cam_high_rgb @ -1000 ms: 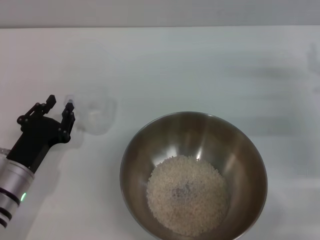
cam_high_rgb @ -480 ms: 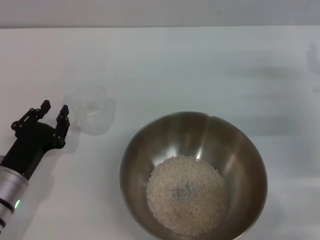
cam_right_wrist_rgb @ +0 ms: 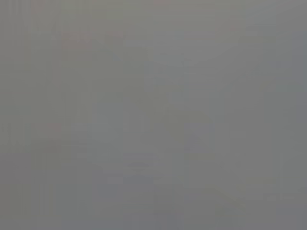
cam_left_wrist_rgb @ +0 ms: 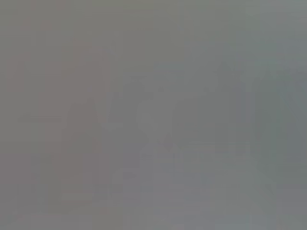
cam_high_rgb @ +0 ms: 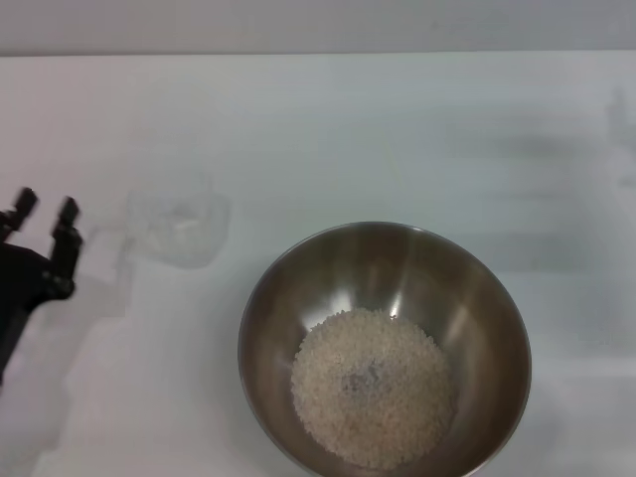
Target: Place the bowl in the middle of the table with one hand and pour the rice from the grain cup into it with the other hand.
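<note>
rice (cam_high_rgb: 373, 388) in bowl (cam_high_rgb: 298, 288) — left claw (cam_high_rgb: 45, 211) spread, apart from grain cup (cam_high_rgb: 179, 227).

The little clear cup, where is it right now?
In the head view the grain cup stands on the table, left of the bowl, with the open left gripper beside it, apart.

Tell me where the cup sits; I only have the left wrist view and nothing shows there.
Observer: The cup rests on the table, left of the bowl and apart from it.
Operator: Is the left claw holding it?
Observer: No. The left claw is open, left of the cup and clear of it.
Operator: Where is the rice?
Observer: The rice lies in the bowl; the cup looks empty. The right claw is out of sight.
</note>
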